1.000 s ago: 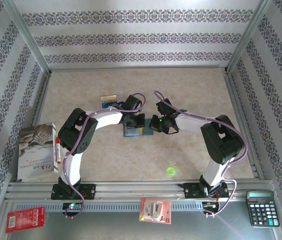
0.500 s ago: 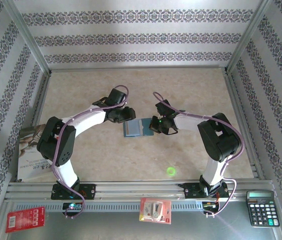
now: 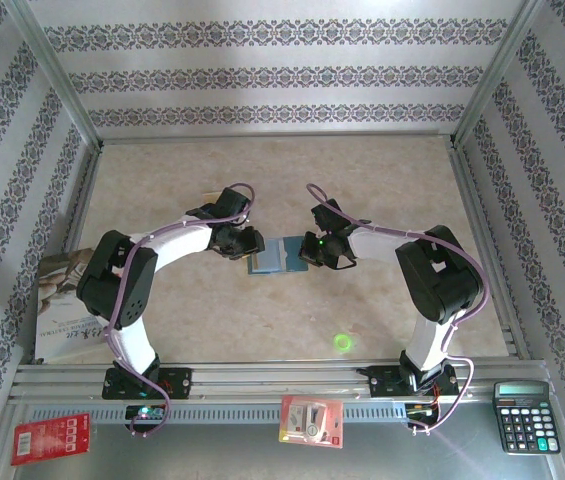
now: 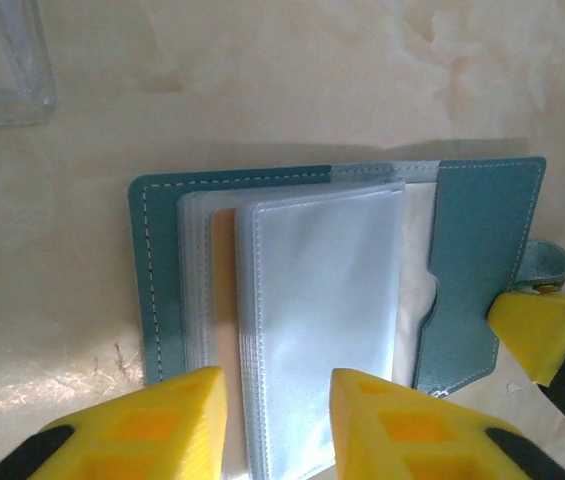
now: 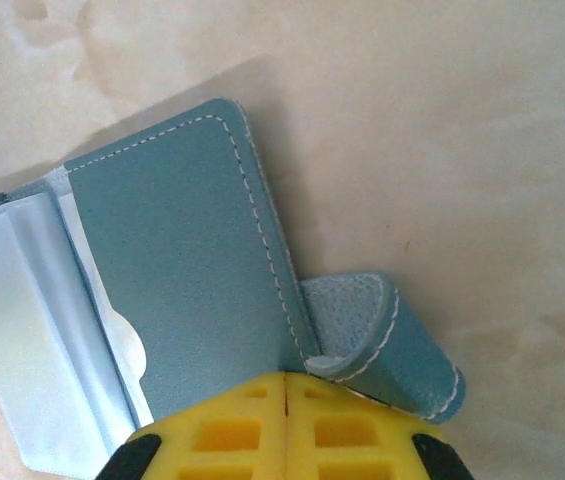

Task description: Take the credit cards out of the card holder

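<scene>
Currently the small flat slate-blue bifold card holder (image 3: 270, 258) lies open at the centre of the top view, on the beige marbled tabletop (image 3: 382, 180), between the two arms' tips.

Left wrist view:
- Both panels lie spread flat, pale stitching along the edges.
- A stack of clear plastic sleeves (image 4: 322, 300) fans from the spine over the left panel.
- A tan-orange card (image 4: 223, 290) shows through a sleeve left of the topmost one. Other sleeves look glossy and pale; contents not discernible.

Right wrist view: the holder's small side tab (image 5: 382, 335) curls upward at centre right of the frame.

Left gripper (image 4: 277, 425): yellow fingers parted, at the bottom of the frame over the sleeves' lower edge. Contact cannot be judged.

Right gripper (image 5: 287, 430): fingers closed flush together, tips at the right panel's lower edge, just beside the tab.
</scene>
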Available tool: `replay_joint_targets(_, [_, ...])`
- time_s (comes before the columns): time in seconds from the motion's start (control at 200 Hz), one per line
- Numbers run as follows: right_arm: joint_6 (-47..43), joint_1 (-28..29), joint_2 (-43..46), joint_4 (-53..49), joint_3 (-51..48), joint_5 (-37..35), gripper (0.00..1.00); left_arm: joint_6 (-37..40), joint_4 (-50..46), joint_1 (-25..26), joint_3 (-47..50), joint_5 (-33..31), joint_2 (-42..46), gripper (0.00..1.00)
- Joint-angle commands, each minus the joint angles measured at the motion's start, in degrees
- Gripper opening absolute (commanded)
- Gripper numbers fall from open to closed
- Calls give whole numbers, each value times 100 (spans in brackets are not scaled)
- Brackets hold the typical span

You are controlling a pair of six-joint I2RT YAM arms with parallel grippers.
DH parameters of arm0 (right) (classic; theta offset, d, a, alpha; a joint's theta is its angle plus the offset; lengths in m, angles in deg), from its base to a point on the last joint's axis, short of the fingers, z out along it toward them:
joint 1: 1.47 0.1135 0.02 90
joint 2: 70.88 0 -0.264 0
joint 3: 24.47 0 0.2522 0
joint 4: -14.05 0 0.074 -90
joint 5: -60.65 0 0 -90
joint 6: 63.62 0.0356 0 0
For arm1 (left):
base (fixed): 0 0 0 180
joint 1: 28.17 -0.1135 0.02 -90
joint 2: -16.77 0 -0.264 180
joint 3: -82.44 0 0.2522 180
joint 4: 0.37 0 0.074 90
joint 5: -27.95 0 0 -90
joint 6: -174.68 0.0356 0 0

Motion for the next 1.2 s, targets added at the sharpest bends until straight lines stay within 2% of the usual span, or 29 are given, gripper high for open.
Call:
replay_joint_targets(0.0, [-72, 56, -317, -190, -52, -358, 3, -61, 63, 61, 7, 111, -177, 28])
replay_joint_targets(0.18, [-64, 51, -304, -192, -54, -361, 3, -40, 82, 73, -47, 130, -287, 25])
replay_joint_targets(0.395, [-121, 57, -330, -217, -12, -337, 3, -36, 127, 77, -90, 259, -198, 15])
replay_joint_targets(0.699, [-402, 66, -194, -253, 160, -147, 3, 35, 156, 73, -151, 427, -205, 5])
replay_joint_targets(0.949, [-826, 228, 223, -70, 330, 257, 14, 9, 264, 75, -151, 623, -146, 3])
replay_joint_targets(1.194, [-822, 439, 114, 9, 454, 348, 24, -36, 484, 74, -129, 917, -64, 6])
